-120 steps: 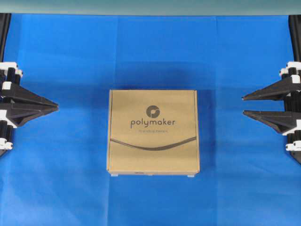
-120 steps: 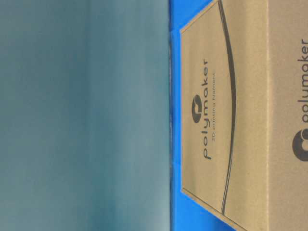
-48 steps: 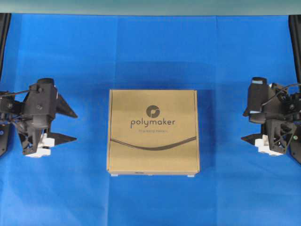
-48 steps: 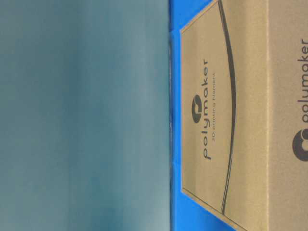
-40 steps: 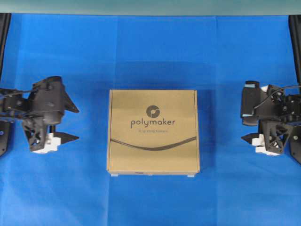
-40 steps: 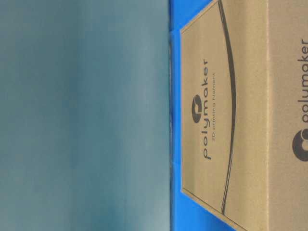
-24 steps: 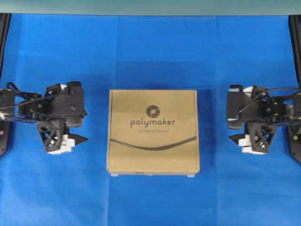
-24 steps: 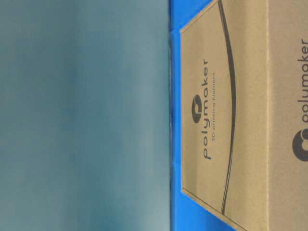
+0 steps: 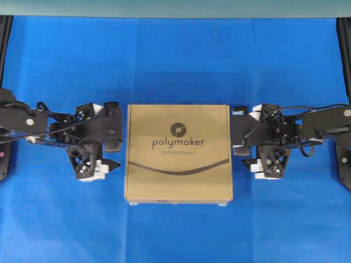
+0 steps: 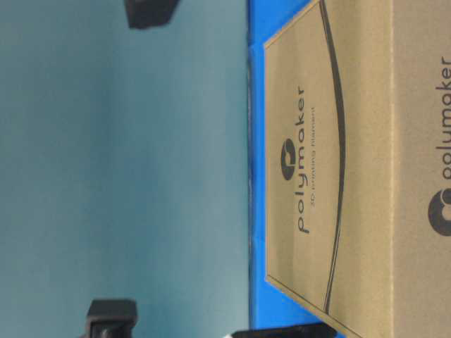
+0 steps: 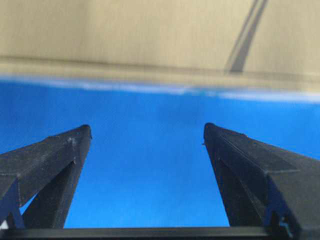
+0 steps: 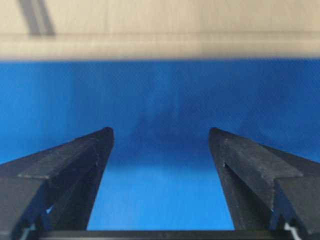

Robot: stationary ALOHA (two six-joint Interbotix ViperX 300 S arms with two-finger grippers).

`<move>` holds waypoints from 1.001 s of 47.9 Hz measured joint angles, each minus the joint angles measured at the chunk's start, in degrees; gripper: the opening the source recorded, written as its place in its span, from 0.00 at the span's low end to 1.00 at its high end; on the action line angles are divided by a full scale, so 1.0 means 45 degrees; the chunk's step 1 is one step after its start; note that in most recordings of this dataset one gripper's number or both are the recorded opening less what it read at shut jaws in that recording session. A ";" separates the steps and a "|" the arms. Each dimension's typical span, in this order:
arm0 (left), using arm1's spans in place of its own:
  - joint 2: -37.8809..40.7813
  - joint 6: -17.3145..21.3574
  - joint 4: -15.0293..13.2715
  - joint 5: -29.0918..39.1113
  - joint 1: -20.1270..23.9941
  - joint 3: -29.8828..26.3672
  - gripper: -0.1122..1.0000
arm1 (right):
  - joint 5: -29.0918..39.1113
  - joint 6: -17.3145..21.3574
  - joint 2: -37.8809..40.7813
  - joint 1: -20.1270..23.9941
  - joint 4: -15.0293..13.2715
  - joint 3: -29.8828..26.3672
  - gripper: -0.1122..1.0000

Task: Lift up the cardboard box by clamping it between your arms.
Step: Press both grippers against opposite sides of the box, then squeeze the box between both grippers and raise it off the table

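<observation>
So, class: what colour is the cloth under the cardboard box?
Bright blue cloth, clearest in the overhead view, all around the cardboard box.

We swung both arms inward from the outer edges of the blue surface, spreading each claw wide, until the left claw and the right claw stood just beside the cardboard box, one at either side.
</observation>
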 measured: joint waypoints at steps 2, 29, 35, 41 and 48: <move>0.0176 0.0000 -0.0020 -0.0059 0.0000 -0.0137 0.89 | -0.0195 -0.0020 0.0176 0.0000 0.0000 -0.0098 0.99; 0.1055 0.0645 0.0000 0.0020 0.0039 -0.1211 0.89 | -0.1328 -0.0039 0.1152 0.0000 0.0000 -0.0625 0.99; 0.1035 0.0664 0.0000 0.0020 0.0117 -0.1211 0.89 | -0.1309 -0.0039 0.1211 0.0000 0.0059 -0.0703 0.99; 0.1016 0.0684 0.0000 0.0059 0.0176 -0.1211 0.89 | -0.1309 -0.0039 0.1270 0.0020 0.0117 -0.0801 0.99; 0.0977 0.0723 0.0000 0.0176 0.0195 -0.1211 0.89 | -0.1309 -0.0059 0.1348 0.0020 0.0156 -0.0918 0.99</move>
